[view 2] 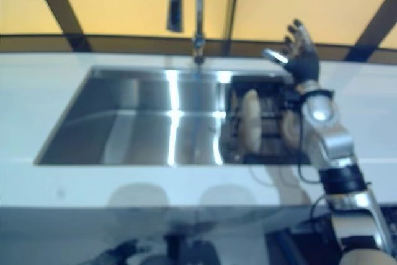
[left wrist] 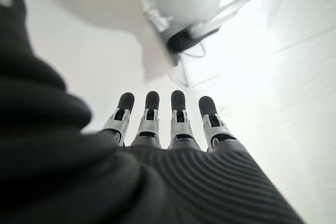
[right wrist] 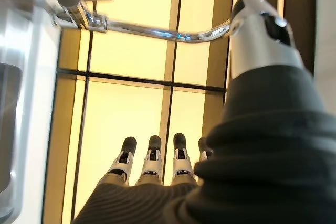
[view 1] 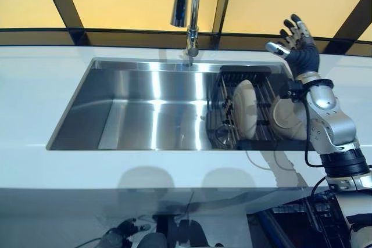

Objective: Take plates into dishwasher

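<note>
A cream plate (view 1: 245, 108) stands on edge in a black wire rack (view 1: 229, 94) that fills the right end of the steel sink (view 1: 145, 108). A second cream plate (view 1: 286, 119) stands further right in the rack, partly behind my right forearm. My right hand (view 1: 299, 43) is raised above the rack's far right corner, fingers spread and straight, holding nothing and touching no plate. In the left wrist view my left hand (left wrist: 157, 129) shows straight fingers with nothing in them, over a pale surface away from the sink.
A tall chrome faucet (view 1: 189, 10) rises behind the sink's middle. White countertop (view 1: 35, 97) surrounds the sink, with yellow window panes behind. The sink's left part holds only a drain strainer (view 1: 222, 136) near the rack. A dark space (view 1: 290, 222) shows below the counter at lower right.
</note>
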`<state>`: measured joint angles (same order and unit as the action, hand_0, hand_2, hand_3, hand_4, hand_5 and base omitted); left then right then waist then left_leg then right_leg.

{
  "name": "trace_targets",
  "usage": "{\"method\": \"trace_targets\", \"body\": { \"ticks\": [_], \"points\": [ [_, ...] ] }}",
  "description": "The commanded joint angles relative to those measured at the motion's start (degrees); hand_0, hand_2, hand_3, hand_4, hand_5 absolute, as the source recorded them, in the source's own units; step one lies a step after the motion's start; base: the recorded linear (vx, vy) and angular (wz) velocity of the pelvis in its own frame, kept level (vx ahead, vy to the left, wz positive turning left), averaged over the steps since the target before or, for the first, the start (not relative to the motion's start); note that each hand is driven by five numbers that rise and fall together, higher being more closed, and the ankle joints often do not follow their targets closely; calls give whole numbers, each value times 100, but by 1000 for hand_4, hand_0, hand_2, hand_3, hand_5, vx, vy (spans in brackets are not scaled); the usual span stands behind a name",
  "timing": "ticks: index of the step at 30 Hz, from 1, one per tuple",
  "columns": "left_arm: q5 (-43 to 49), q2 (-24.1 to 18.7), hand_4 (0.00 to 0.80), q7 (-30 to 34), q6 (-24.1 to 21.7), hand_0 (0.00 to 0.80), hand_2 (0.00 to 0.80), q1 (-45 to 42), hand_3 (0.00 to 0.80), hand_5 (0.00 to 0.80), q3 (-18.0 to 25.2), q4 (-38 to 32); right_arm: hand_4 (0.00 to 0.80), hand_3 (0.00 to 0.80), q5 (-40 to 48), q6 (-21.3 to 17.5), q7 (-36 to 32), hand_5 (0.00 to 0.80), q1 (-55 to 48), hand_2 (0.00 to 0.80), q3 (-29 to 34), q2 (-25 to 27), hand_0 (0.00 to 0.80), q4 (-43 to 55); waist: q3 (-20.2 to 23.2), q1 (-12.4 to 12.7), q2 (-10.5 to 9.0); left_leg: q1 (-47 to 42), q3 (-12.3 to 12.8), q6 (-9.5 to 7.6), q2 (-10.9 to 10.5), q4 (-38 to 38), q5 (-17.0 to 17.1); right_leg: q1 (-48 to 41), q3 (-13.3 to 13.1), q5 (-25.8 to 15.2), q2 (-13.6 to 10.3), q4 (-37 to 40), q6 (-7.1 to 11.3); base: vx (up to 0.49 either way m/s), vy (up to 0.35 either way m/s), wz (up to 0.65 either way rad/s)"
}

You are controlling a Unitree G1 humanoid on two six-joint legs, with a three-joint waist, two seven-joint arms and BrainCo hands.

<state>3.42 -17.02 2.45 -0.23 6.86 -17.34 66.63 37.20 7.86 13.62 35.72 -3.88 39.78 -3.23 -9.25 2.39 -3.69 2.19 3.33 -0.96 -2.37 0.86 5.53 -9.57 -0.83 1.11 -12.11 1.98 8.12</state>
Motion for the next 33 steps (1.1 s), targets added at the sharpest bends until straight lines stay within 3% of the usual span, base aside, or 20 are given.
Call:
{"method": "trace_targets", "body": {
  "ticks": [1,4,6,8,10,14,21,27,33],
  "points": [
    [9,-47,0,-29,78,0,0,-106,0,0,-302,252,0,0,54,-115,195,0,61,0,368,447,0,49,374,-33,-219,420,-191,57,276,-356,-269,113,162,-346,-75,-717,-39,86,260,-25],
    [55,-108,0,-133,176,0,0,-135,0,0,-311,319,0,0,165,12,178,0,-77,0,511,408,0,-110,406,-58,-202,230,13,-4,243,-204,-309,500,425,-871,-289,-1177,-16,64,229,-32],
    [65,-153,0,-157,238,0,0,-150,0,0,-286,329,0,0,256,75,127,0,-77,0,508,404,0,-168,393,-56,-178,133,115,-14,255,-134,-322,645,537,-931,-307,-1324,-20,23,156,-35],
    [58,-215,0,-204,347,0,0,-169,0,0,-221,326,0,0,262,152,-6,0,-7,0,485,432,0,-316,386,-41,-147,-47,265,-4,261,34,-321,777,739,-968,-281,-1272,-13,16,127,-38],
    [3,-315,0,-212,464,0,0,-107,0,0,-66,314,0,0,197,275,-102,0,264,0,366,567,0,-605,347,-32,-134,-266,418,29,257,316,-298,1000,975,-912,-49,-913,2,-4,63,-49],
    [-79,-415,0,-220,537,0,0,-70,0,0,129,265,0,0,356,605,-358,0,550,0,203,897,0,-1040,277,5,-192,-317,529,40,258,355,-345,1169,1159,-948,85,-724,5,-10,-20,-19],
    [-281,-413,0,-208,527,0,0,-42,0,0,263,224,0,0,174,1723,-1498,0,601,0,-85,1165,0,-1597,323,87,-470,-244,556,46,331,407,-317,853,1254,-817,184,-384,58,-15,-90,-15],
    [-140,-398,0,-197,347,0,0,-84,0,0,146,98,0,0,17,2000,-2083,0,499,0,-257,1320,0,-1916,288,146,-640,-247,616,33,364,391,-330,638,1360,-749,192,-354,111,0,-80,-1],
    [-50,-465,0,-252,367,0,0,-47,0,0,125,137,0,0,-73,2159,-2119,0,671,0,-401,1388,0,-2028,272,137,-676,-324,654,17,368,366,-381,628,1367,-756,158,-479,134,9,-4,3]
  ]
}}
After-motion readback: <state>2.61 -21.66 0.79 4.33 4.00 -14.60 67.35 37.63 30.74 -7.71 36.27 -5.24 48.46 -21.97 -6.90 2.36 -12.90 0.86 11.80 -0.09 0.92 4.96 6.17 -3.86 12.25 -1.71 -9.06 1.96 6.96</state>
